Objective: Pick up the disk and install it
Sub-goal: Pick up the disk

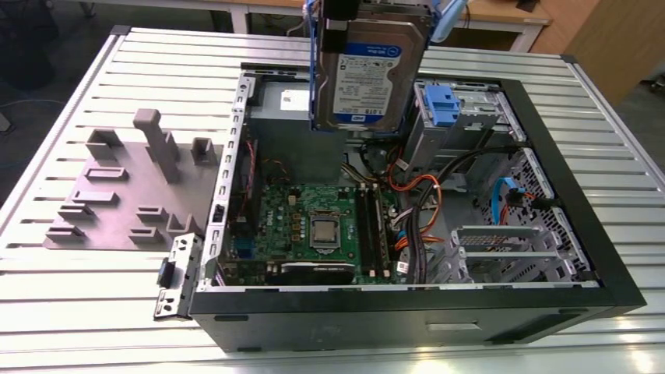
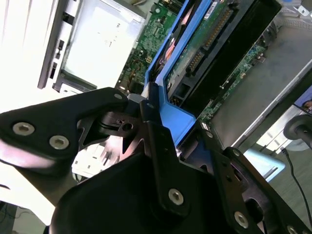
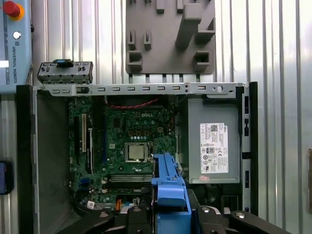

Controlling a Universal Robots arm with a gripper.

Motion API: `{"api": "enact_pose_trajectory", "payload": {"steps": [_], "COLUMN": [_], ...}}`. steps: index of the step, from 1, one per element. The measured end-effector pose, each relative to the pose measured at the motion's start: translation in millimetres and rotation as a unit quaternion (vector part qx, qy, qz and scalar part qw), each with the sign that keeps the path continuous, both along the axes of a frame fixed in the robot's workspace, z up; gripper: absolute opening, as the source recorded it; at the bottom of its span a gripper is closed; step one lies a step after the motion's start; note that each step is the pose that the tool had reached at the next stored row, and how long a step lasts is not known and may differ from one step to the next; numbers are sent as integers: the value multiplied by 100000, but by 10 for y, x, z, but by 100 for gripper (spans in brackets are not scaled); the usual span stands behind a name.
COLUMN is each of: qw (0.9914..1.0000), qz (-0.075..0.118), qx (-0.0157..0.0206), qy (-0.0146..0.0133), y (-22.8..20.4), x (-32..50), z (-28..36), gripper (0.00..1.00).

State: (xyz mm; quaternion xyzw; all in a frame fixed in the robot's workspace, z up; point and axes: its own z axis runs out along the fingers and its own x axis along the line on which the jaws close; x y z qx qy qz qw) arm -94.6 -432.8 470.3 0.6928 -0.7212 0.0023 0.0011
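**Silver disk (image 1: 369,78) held aloft, not yet seated**

Pick-up reads as done. In the exterior view the disk hangs upright over the far part of the open computer case (image 1: 582,234). Its white-and-blue label faces the camera, and it touches nothing below it. In the second wrist view the gripper (image 2: 165,124) is clamped on the disk's blue carrier frame (image 2: 170,114). Black fingers press the plastic from either side, and the drive's green circuit-board face runs away beyond them.

Below the disk in the exterior view lies the motherboard (image 1: 311,210). Toward the exterior view's right, a blue latch (image 1: 441,105) sits on a silver cage. The first wrist view looks straight down into the case. There the blue edge of the carrier frame shows over the board, just beside the grey power-supply box (image 3: 214,141) with its white sticker.

A grey fixture plate (image 1: 124,187) stands on the slatted metal desk (image 1: 62,312), at the exterior view's left of the case and well apart from the disk.

Installing is the part left, as I judge it. The disk is in no bay or slot and sits high above the case. Which bay is meant for it I cannot tell from these views.
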Motion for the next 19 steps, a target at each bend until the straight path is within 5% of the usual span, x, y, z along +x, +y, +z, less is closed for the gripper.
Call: {"api": "enact_pose_trajectory", "payload": {"steps": [4,9,19], "qw": [100000,100000,100000], "qz": [0,4,2], "qx": [6,7,4], "qy": [1,4,7], "y": [-77,-85,-85], "x": [10,156,163], "z": [-5,-11,-11], "gripper": [37,37,37]}}
